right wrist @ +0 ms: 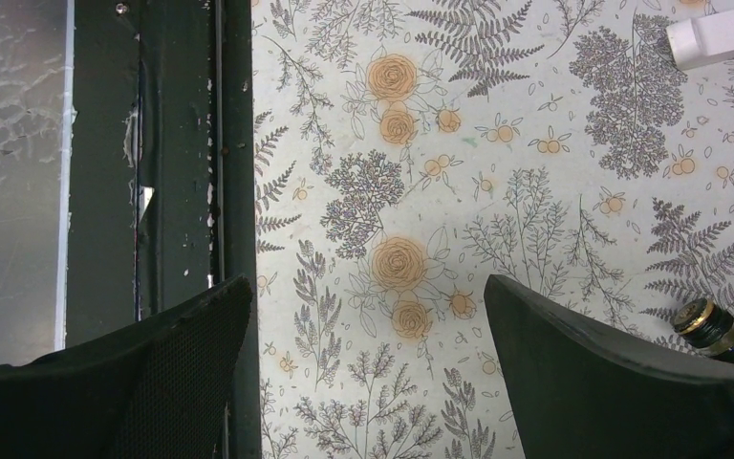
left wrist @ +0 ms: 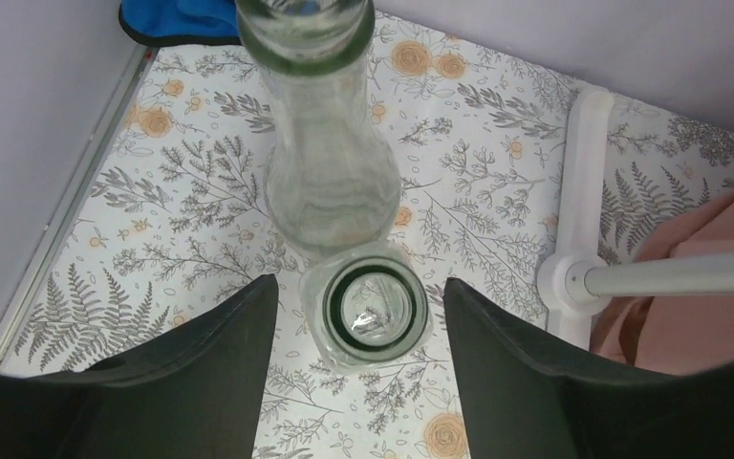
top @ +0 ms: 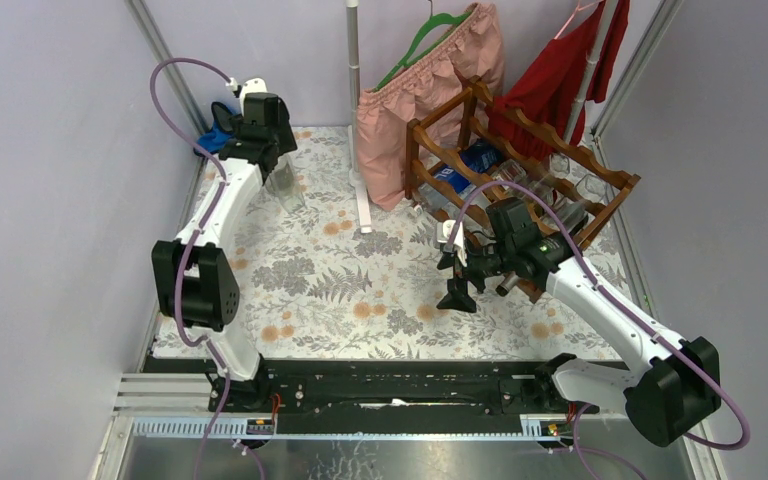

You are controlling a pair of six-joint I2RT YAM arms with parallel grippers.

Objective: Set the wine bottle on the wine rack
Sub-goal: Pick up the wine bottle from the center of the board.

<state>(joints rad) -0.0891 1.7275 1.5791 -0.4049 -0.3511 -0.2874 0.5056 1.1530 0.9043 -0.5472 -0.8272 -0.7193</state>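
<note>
Top external view shows a flowered tablecloth [top: 360, 300] across the middle of the frame, with the wine rack [top: 585, 150] standing at the upper right, several bottles already lying in its tiers. A pink skirt [top: 430, 70] and a red garment [top: 560, 70] hang just left of and above the rack, and a white stand [top: 353, 60] rises beside the skirt. The left gripper [top: 267, 142] reaches into the upper left corner, well apart from the rack. In the left wrist view its two dark fingers [left wrist: 201, 373] sit apart on either side of an upright glass bottle [left wrist: 375, 308], seen mouth-up from above. A narrow strip of cloth shows between each finger and the glass, so nothing is gripped. A second clear bottle [left wrist: 330, 182] stands just above it in the frame, its body meeting the first one's rim, and a blue cloth [left wrist: 177, 19] lies at the top left. The right gripper [top: 455, 272] hovers at centre right, just in front of the rack. In the right wrist view its fingers are spread wide over bare tablecloth with nothing between them. A black rail [right wrist: 177, 143] runs down the left of that frame, and the foil-topped neck of a dark bottle [right wrist: 712, 323] pokes in at the lower right.
</note>
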